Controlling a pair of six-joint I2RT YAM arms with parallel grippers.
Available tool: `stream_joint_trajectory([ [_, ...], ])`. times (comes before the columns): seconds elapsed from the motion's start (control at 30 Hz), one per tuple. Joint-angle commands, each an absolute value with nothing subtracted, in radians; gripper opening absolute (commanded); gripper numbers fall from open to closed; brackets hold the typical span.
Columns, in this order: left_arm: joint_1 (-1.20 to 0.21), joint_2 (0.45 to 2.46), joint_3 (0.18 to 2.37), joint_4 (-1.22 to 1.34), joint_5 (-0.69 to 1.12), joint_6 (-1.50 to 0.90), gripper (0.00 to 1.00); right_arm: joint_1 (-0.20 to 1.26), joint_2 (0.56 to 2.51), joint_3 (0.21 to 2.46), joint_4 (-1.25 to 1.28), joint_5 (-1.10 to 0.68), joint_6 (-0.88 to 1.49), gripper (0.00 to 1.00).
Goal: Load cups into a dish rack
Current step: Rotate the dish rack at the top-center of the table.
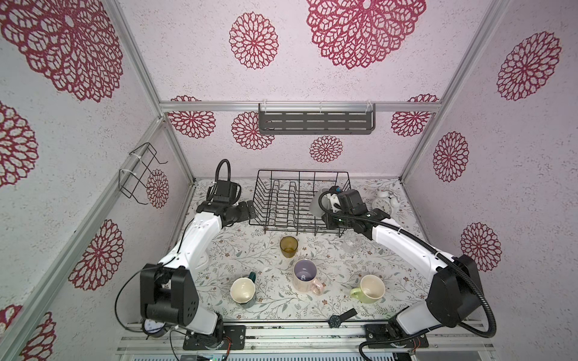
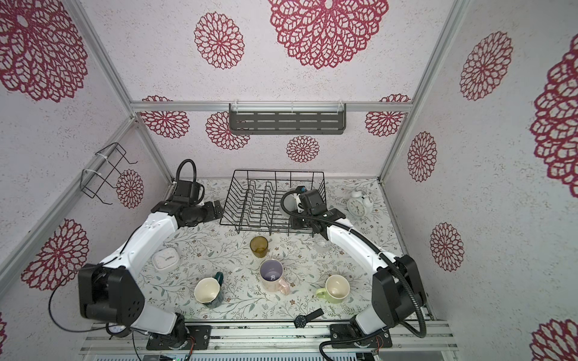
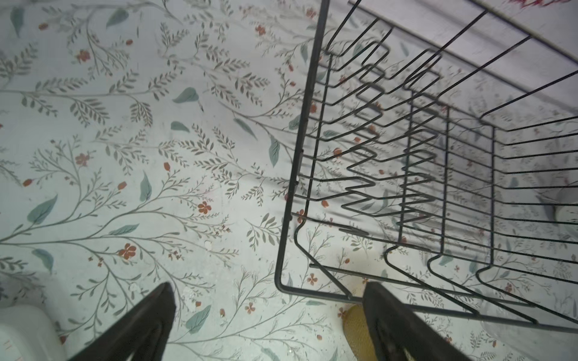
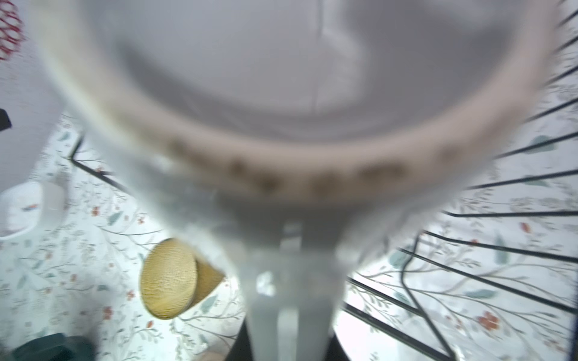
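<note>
**Grey mug held at the rack**

The right arm bends forward at the elbow. The right gripper [image 1: 327, 201] pinches a grey mug [image 1: 316, 204] at the right end of the dish rack [image 1: 300, 172]; whether the mug rests on the wires is unclear. The left arm reaches beside the rack's left edge, its left gripper [image 3: 269, 289] spread wide and empty.

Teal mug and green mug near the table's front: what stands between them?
The tall pink mug stands upright between the teal mug and the green mug, touching neither. Both top views show it.
</note>
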State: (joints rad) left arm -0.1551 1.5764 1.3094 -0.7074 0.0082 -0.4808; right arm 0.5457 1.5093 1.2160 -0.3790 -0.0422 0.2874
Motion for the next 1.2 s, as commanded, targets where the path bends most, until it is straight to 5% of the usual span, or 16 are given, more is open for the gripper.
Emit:
stream_joint_trajectory([
  [0.0, -0.143, 1.677, 1.402, -0.821, -0.006, -0.487, 0.97, 0.539, 1.460, 1.269, -0.351, 0.061, 0.210, 0.00],
  [0.17, -0.141, 1.816, 1.483, -0.840, 0.037, -0.464, 0.98, 0.535, 1.459, 1.266, -0.345, 0.063, 0.213, 0.00],
  [0.73, -0.184, 1.844, 1.428, -0.896, 0.114, -0.405, 0.17, 0.522, 1.437, 1.259, -0.340, 0.138, 0.191, 0.00],
  [1.17, -0.184, 1.770, 1.321, -0.906, 0.269, -0.350, 0.12, 0.514, 1.553, 1.376, -0.413, 0.186, 0.182, 0.00],
])
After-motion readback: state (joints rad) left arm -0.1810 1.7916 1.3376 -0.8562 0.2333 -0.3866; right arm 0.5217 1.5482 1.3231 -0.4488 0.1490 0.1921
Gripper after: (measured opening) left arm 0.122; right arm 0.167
